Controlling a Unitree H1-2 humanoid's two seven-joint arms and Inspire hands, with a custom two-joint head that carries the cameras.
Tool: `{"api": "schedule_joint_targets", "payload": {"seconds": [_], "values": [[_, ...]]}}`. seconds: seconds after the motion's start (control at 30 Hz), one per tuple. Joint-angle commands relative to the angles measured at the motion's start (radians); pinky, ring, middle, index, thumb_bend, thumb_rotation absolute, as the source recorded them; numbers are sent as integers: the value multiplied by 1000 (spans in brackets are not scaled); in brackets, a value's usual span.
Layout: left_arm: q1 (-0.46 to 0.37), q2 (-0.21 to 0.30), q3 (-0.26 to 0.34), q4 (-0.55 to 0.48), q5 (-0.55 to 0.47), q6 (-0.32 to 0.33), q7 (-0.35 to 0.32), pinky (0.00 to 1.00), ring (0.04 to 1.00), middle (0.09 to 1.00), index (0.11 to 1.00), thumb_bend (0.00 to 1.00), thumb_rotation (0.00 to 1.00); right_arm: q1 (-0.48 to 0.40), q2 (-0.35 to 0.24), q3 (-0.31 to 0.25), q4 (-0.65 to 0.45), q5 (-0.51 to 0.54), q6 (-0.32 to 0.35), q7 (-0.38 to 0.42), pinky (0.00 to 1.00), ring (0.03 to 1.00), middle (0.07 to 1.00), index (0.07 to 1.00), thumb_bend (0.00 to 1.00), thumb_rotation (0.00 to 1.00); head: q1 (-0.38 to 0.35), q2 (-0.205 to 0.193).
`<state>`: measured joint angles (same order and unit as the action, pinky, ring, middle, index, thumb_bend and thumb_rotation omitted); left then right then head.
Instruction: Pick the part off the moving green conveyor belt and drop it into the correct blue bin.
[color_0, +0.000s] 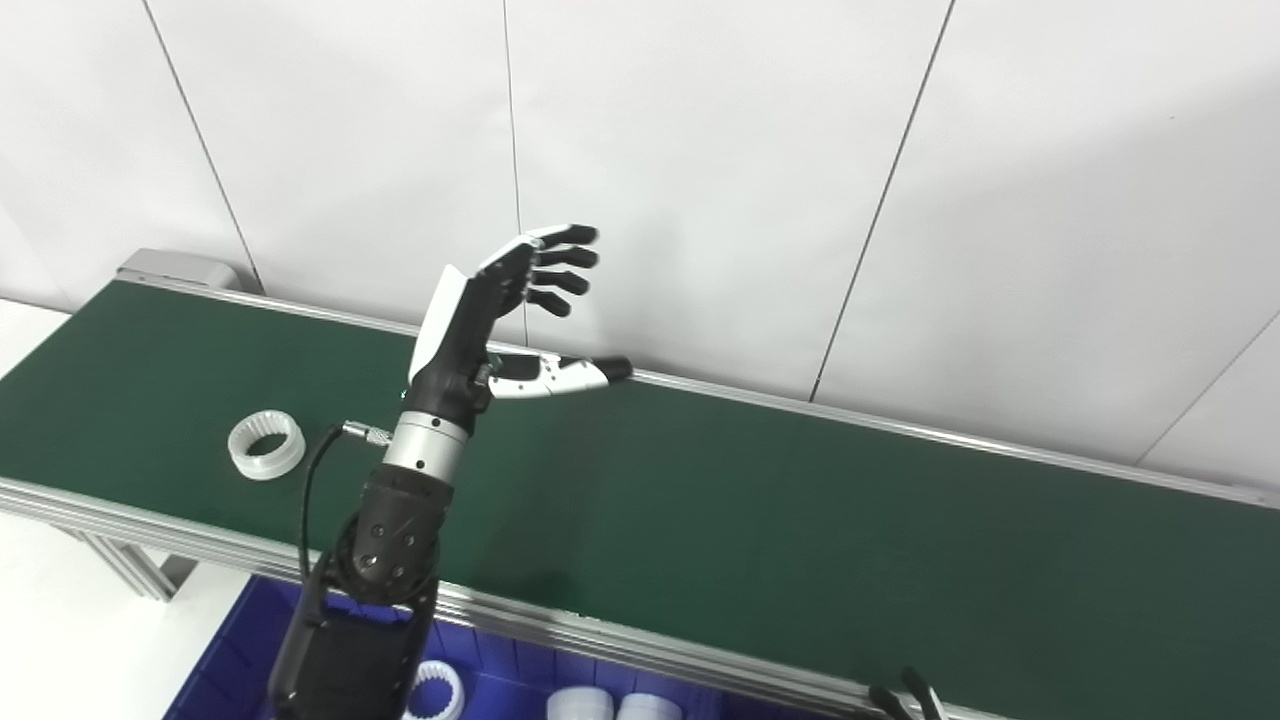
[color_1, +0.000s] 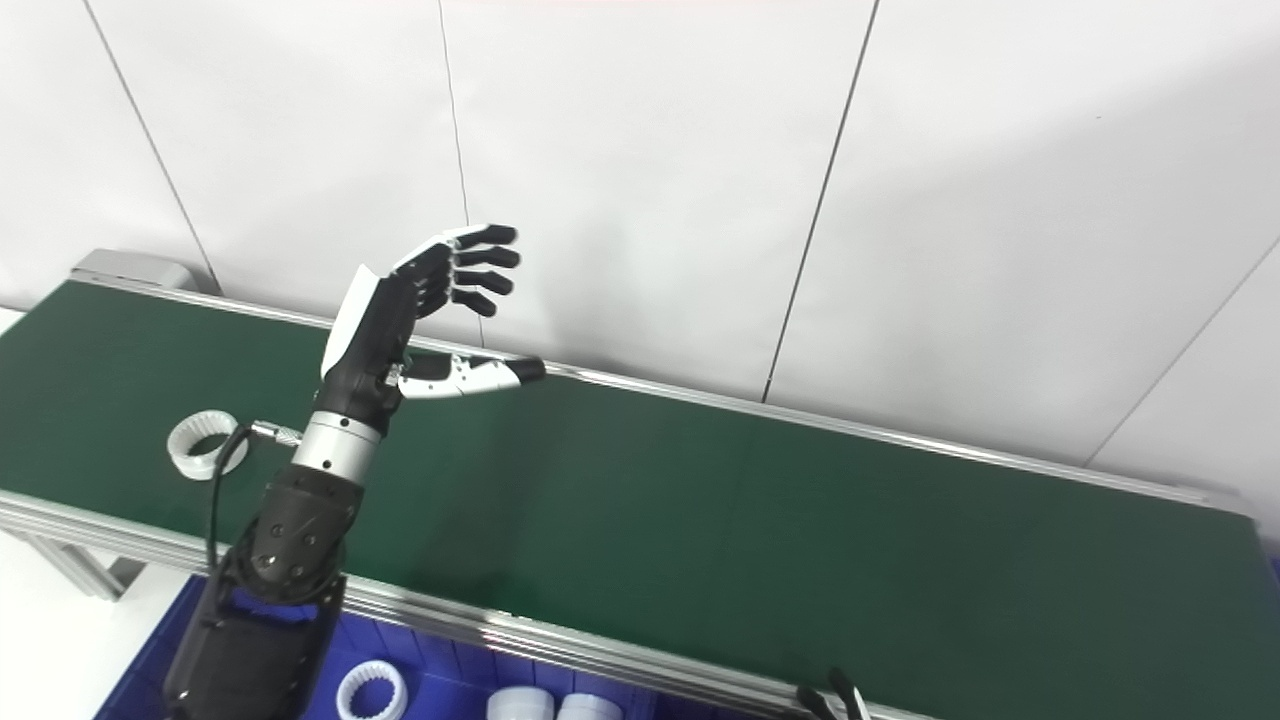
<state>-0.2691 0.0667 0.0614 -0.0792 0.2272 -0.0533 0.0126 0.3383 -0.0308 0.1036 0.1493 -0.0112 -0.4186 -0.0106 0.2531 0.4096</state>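
A white toothed ring part (color_0: 266, 445) lies on the green conveyor belt (color_0: 700, 500) near its left end; it also shows in the right eye view (color_1: 203, 444). My left hand (color_0: 510, 315) is raised above the belt, to the right of the ring and apart from it. It is open and empty, with fingers spread and thumb pointing right. Only the fingertips of my right hand (color_0: 905, 697) show at the bottom edge, below the belt's front rail.
A blue bin (color_0: 230, 660) sits below the belt's front rail at the bottom left and holds a white toothed ring (color_0: 437, 690) and white cylindrical parts (color_0: 580, 705). A white panelled wall stands right behind the belt.
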Motion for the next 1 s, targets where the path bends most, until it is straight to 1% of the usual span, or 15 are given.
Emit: {"api": "schedule_joint_targets", "payload": {"seconds": [0.0,0.03,0.07,0.13,0.17,0.2,0.23,0.27,0.33,0.43,0.5,0.6,0.7,0.8,0.97], "values": [[-60,9,-8,1,-8,-32,15,529,624,700,743,801,229,-8,7,-7,-8,13,-51,11,759,808,846,944,182,881,0,0],[-69,27,-27,9,13,-31,-3,531,626,702,745,798,233,-8,9,-8,-7,14,-51,11,759,808,846,944,181,881,3,-2],[-75,41,-42,13,29,-31,-15,533,635,712,745,782,203,-8,11,-9,-6,14,-51,10,759,808,845,944,172,882,3,-2],[-81,72,-73,17,65,-23,-35,541,646,726,748,777,185,-8,15,-11,-7,18,-51,15,761,810,845,946,154,879,2,-4],[-85,99,-102,19,98,-13,-61,544,649,729,748,778,184,-8,15,-10,-7,20,-51,19,762,811,845,947,150,878,1,-5],[-91,135,-140,21,144,2,-96,555,660,742,752,795,151,-9,16,-10,-6,22,-51,22,769,815,849,950,144,892,2,-5],[-98,169,-176,21,185,20,-134,607,699,762,761,820,134,-9,15,-9,-7,21,-51,23,773,818,853,954,141,912,3,-6],[-103,191,-200,20,213,34,-159,625,712,769,764,829,132,-9,14,-9,-7,20,-51,24,772,819,856,956,144,923,3,-6],[-114,235,-255,6,260,82,-235,637,738,785,771,851,137,-9,15,-9,-7,19,-51,24,773,820,856,957,144,933,7,-8],[-126,271,-307,-9,294,138,-317,662,776,799,773,884,129,-9,19,-12,-7,22,-51,28,772,821,855,956,116,931,8,-10],[-131,290,-335,-4,322,139,-346,673,779,797,769,894,115,-9,22,-15,-8,24,-51,32,773,820,853,956,108,928,8,-11],[-136,310,-358,7,357,134,-367,682,776,798,772,882,109,-8,25,-19,-8,20,-51,32,771,815,851,952,130,941,10,-12],[-146,331,-375,27,392,133,-388,682,771,799,776,886,97,-9,26,-21,-9,19,-51,33,767,812,849,952,123,951,15,-13],[-157,353,-384,51,424,121,-395,671,762,802,779,892,107,-12,26,-22,-6,20,-51,37,765,811,849,954,113,963,15,-14],[-177,389,-394,68,470,119,-412,679,770,812,791,884,87,-17,26,-29,1,28,-51,52,778,819,856,958,99,997,18,-16]]}}
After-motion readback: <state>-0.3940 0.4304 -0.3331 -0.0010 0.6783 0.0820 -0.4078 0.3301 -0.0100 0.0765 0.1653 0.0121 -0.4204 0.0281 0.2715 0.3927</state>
